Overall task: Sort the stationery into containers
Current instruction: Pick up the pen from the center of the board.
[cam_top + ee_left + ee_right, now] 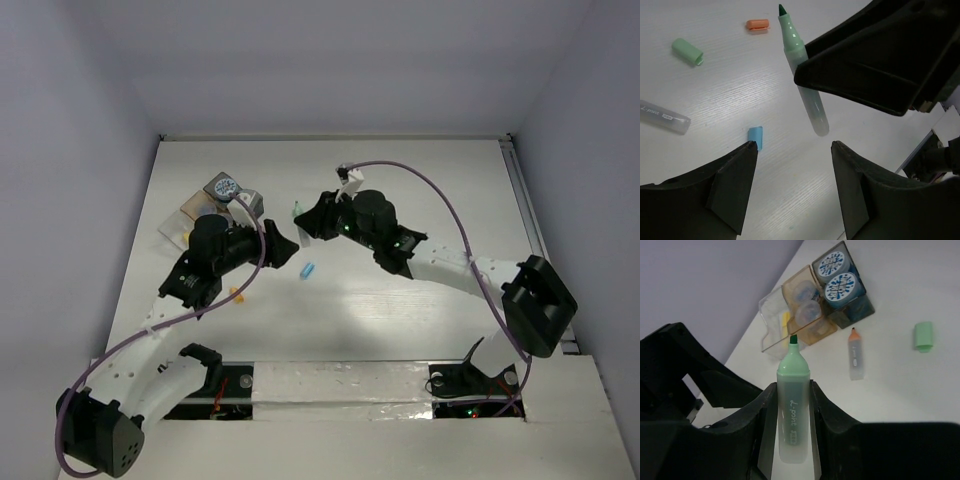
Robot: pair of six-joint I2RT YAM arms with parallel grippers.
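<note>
Right tool (792,390) clamped on uncapped green highlighter with translucent barrel (793,415), held off the white desk (900,385). Left tool (794,150) jaws apart, empty, small blue cap (755,137) just beside one finger. Cluster of small rectangular trays (771,315) on desk's left side.

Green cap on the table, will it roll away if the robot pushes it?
Probably only a little: the green cap looks rounded, but its small clip tab should stop it. Being a small cap, it is likely hollow and very light, so easy to flick across the smooth table.
</note>
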